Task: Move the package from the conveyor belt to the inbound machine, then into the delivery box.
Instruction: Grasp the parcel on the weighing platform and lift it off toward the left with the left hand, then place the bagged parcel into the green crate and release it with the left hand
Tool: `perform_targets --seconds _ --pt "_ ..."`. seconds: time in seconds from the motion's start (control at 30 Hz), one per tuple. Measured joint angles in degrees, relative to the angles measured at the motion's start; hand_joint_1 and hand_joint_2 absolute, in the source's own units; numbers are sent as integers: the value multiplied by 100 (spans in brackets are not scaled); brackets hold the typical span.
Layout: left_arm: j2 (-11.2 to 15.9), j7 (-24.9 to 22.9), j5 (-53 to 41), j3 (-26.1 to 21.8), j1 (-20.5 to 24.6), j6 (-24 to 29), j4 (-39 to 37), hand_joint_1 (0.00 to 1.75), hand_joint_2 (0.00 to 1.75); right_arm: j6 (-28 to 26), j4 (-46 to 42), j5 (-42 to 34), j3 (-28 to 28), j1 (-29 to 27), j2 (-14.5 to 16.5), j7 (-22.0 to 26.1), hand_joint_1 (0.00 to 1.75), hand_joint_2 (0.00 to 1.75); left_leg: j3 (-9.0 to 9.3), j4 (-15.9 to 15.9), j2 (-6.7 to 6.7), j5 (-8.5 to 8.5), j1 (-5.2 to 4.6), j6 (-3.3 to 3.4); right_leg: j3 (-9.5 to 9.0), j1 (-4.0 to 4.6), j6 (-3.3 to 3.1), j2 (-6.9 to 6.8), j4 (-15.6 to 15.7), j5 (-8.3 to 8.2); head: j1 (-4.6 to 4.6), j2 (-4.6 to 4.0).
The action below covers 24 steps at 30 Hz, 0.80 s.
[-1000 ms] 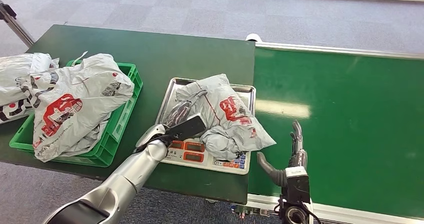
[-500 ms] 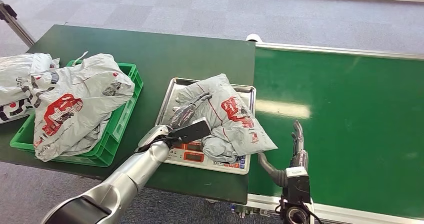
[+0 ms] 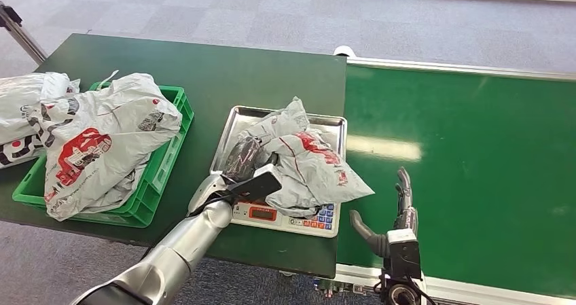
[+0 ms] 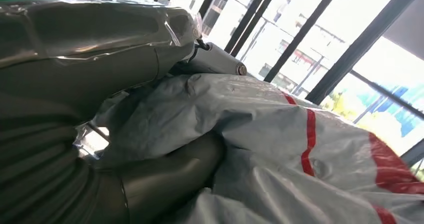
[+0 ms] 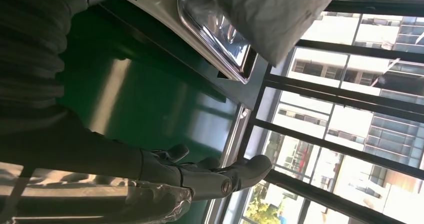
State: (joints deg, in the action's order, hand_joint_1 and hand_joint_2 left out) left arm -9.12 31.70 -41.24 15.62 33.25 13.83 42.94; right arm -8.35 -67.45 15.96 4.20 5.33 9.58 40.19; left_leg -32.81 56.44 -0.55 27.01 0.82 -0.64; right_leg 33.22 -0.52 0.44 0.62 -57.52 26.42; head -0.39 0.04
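While the package (image 3: 306, 162) rests on the scale (image 3: 285, 217) for weighing, left hand (image 3: 244, 157) fingers grasp its nine o'clock edge; right hand (image 3: 397, 206) hovers released.

Three grey mail bags: one (image 3: 306, 162) on the scale, one (image 3: 102, 138) in the crate, one (image 3: 24, 115) beside it. One scale (image 3: 289, 217), one green crate (image 3: 159, 172), one table (image 3: 224, 74), one conveyor belt (image 3: 475, 155). Two robot hands, left (image 3: 244, 159) and right (image 3: 397, 206).
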Motion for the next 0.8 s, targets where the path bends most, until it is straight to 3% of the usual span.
perform_targets --seconds 0.37,0.53,0.6,0.8 --pt "-129 719 322 -211 -446 1338 997 175 175 -62 -32 -62 -60 -64 28 0 0 175 -5 0 0 0 0 0 4 0 0 0 0 0 1 0" --pt "-104 812 667 -131 -604 2076 1560 175 175 -115 -32 -116 -72 -73 27 0 0 175 -6 0 0 0 0 0 4 0 0 0 0 0 1 0" --pt "-76 814 462 -67 -739 2313 2002 175 175 -151 -31 -151 -69 -73 26 0 0 175 -8 0 -2 0 1 0 5 0 0 0 0 0 -1 0" --pt "-207 834 -954 -281 -1194 2351 3655 175 175 -219 -31 -204 -62 -74 26 0 0 175 -15 0 -1 2 0 0 12 0 1 0 0 2 1 0"
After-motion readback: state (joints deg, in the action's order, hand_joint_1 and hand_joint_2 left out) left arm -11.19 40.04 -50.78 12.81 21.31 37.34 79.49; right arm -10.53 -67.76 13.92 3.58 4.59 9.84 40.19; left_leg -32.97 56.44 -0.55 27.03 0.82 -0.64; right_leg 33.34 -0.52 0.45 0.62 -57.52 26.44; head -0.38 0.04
